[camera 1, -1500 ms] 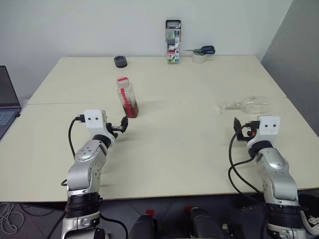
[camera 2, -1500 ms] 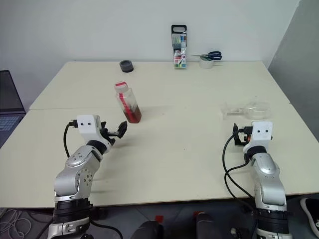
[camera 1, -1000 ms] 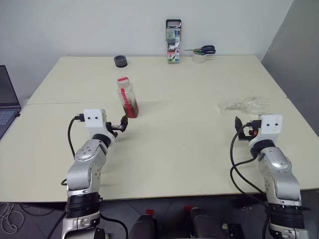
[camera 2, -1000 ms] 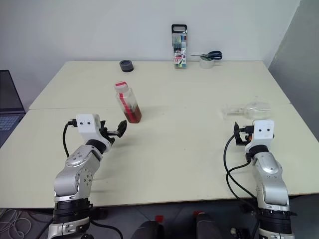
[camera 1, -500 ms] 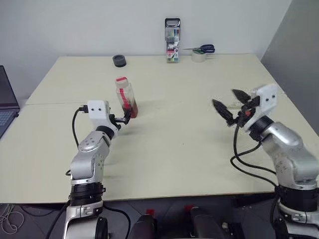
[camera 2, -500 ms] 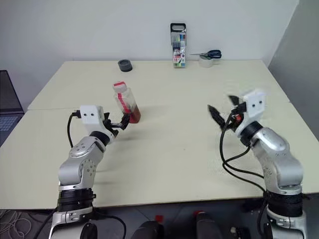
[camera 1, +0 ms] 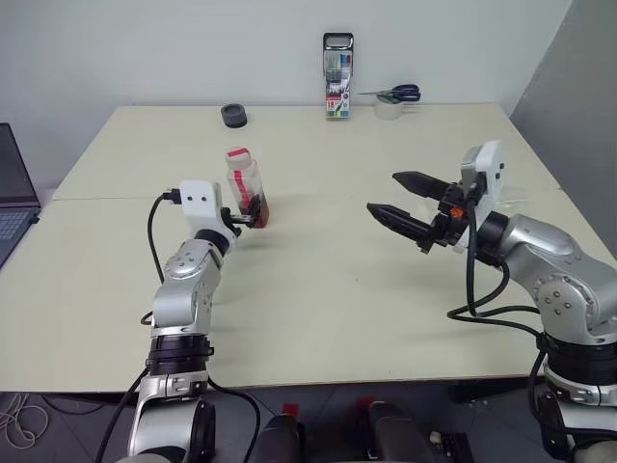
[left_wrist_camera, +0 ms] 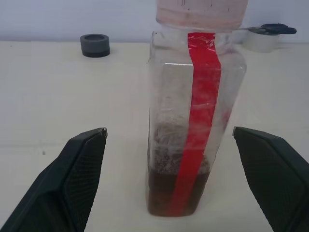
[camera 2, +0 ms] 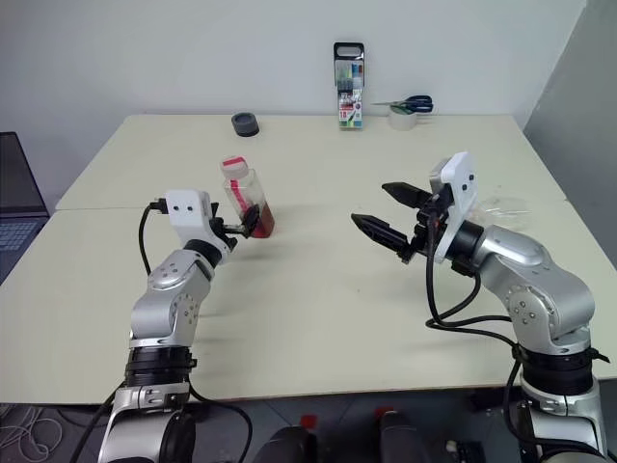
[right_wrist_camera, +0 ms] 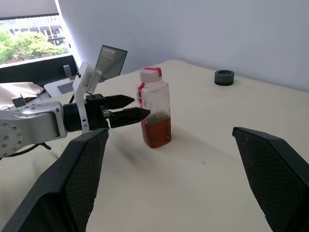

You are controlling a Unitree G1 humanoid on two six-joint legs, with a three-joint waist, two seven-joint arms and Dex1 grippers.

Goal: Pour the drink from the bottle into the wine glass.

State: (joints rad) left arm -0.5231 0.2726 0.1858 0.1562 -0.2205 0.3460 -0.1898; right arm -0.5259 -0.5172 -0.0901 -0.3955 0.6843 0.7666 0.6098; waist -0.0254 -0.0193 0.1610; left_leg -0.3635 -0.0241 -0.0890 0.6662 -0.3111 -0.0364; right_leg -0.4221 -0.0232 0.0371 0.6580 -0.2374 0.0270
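Pale cream table (camera 1: 318, 289) against a plain white wall, and the bottle (camera 1: 244, 186) stands upright on it left of centre, so I'll place everything off that. From the left eye view, the left gripper (camera 1: 253, 214) sits right at the bottle's lower part, fingers spread wide with nothing clamped, while the right gripper (camera 1: 403, 204) hangs in the air well off to the bottle's right, pointing back toward it, jaws apart and empty too. Far behind the bottle there's a dark tape roll (camera 1: 232, 117), a marker case (camera 1: 336, 77) and scissors (camera 1: 393, 95) lying on a white tape roll. The right eye view catches a bit of the wine glass (camera 2: 503, 204) lying on the table well to the bottle's right, mostly hidden behind the right arm. The left wrist view has the bottle dead centre between the two spread fingers (left_wrist_camera: 67, 183), cap on, with the drink (left_wrist_camera: 166, 191) sitting low in the bottom. The right wrist view looks across at the bottle with the left gripper's tips just beside it and a laptop (right_wrist_camera: 110, 60) beyond.
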